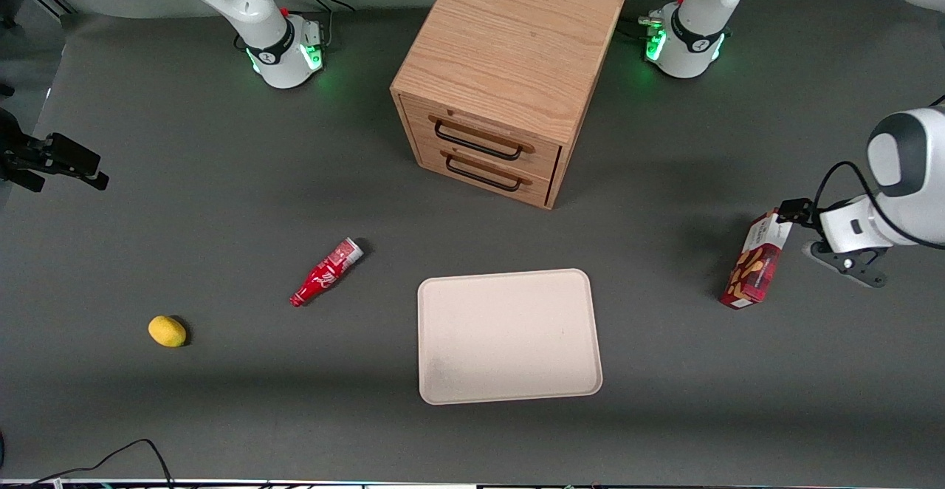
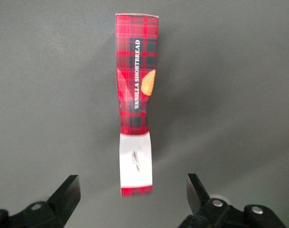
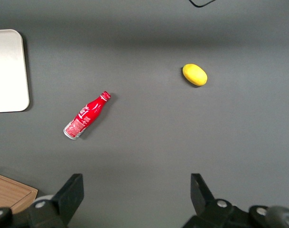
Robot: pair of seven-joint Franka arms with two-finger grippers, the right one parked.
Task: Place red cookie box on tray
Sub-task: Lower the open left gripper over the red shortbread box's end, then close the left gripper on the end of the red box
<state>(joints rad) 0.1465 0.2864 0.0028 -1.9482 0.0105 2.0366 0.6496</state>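
The red cookie box (image 1: 754, 261) lies on the dark table toward the working arm's end, well apart from the tray. In the left wrist view the red cookie box (image 2: 136, 99) shows its plaid narrow face with a white end panel. My left gripper (image 1: 794, 213) is open and hovers over the box's white end. In the wrist view the gripper (image 2: 133, 176) has one finger on each side of that end, with wide gaps and no contact. The beige tray (image 1: 509, 335) lies flat near the middle of the table and holds nothing. Its corner shows in the right wrist view (image 3: 9, 71).
A wooden two-drawer cabinet (image 1: 509, 75) stands farther from the front camera than the tray. A small red bottle (image 1: 325, 273) and a yellow fruit (image 1: 167, 331) lie toward the parked arm's end; both show in the right wrist view (image 3: 86, 115) (image 3: 195, 74).
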